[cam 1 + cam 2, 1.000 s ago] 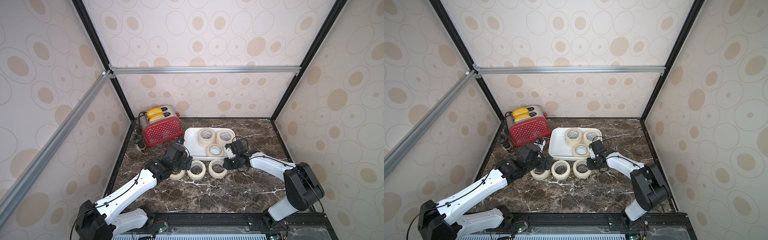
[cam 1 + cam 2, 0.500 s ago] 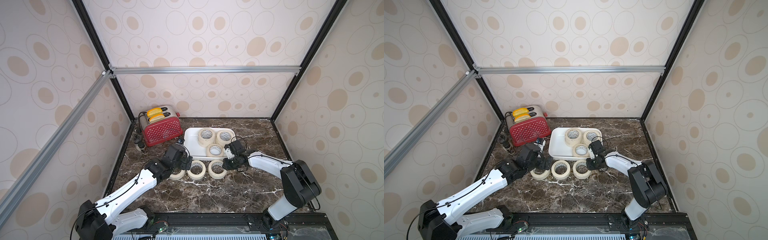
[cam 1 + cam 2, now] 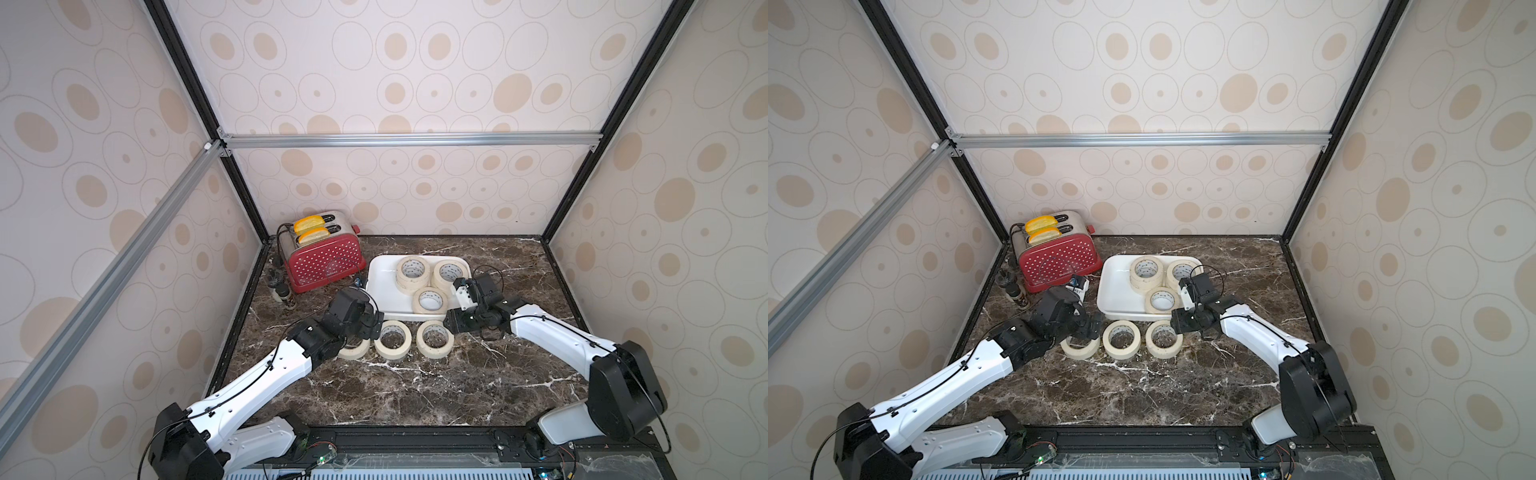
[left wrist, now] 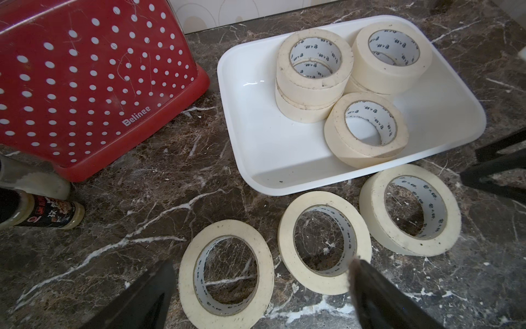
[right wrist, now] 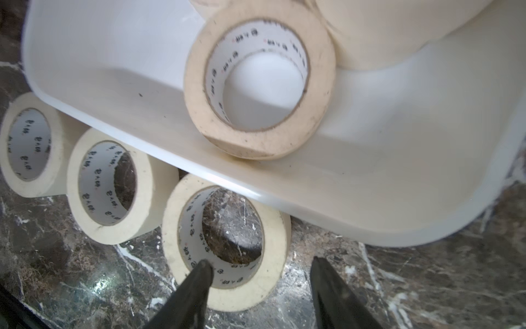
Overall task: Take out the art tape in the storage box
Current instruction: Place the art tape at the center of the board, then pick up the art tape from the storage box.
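The white storage box (image 3: 382, 286) (image 4: 256, 136) holds several cream art tape rolls: a stack (image 3: 411, 270), more rolls behind (image 3: 449, 274) and a single one in front (image 3: 432, 300) (image 5: 259, 85). Three rolls lie flat on the marble along its near rim: left (image 4: 226, 273), middle (image 3: 392, 338) (image 4: 324, 242) and right (image 3: 435, 338) (image 5: 226, 242). My left gripper (image 3: 372, 323) (image 4: 260, 263) hangs open over the left roll, touching nothing. My right gripper (image 3: 448, 325) (image 5: 259, 262) is open. Both fingers are raised clear of the right roll's hole and wall.
A red white-dotted toaster (image 3: 324, 262) with yellow slices stands left of the box. Small bottles stand by the left wall. Patterned walls close in the back and both sides. Bare marble stretches toward the front edge.
My right gripper's jaws have spread apart and let go of the right roll on the marble. The left arm and all rolls have stayed put.
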{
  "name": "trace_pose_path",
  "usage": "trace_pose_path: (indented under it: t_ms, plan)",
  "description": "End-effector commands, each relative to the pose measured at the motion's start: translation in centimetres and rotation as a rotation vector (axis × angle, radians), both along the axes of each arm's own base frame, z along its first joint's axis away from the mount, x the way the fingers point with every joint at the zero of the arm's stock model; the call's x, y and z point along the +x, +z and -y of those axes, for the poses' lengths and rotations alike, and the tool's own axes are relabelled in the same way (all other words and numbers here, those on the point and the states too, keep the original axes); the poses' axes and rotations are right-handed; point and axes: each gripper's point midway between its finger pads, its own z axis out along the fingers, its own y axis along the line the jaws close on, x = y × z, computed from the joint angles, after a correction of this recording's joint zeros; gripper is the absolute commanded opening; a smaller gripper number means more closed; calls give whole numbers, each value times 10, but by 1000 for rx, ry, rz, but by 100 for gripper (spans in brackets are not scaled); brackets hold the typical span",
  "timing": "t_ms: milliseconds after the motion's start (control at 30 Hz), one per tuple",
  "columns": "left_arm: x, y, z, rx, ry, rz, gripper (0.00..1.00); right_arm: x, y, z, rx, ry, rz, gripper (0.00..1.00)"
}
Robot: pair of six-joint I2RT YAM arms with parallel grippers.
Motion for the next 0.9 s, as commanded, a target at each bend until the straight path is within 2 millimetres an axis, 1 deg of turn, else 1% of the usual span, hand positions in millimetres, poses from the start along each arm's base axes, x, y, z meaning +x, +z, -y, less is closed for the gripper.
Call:
trace_pose_path:
  t_ms: [0, 100, 200, 367, 533, 733, 867]
  plan:
    - [-2, 19, 0, -28, 3, 31, 99, 16, 29, 6, 19, -16, 78, 65]
    - [-2, 24, -6, -21, 28, 51, 99, 34, 40, 11, 47, -65, 108, 70]
    - [-3, 30, -10, -8, 28, 65, 99, 51, 39, 15, 73, -109, 97, 71]
    - [-6, 36, -11, -2, 11, 69, 99, 68, 19, 14, 50, -143, 50, 71]
    - [-7, 33, -14, 12, 17, 70, 99, 81, -5, 7, 55, -181, -11, 69]
    - [-8, 27, -11, 13, 4, 51, 99, 96, -27, -2, 81, -225, -59, 67]
    - [-7, 25, -10, 16, 1, 42, 99, 101, -40, -10, 95, -222, -106, 65]
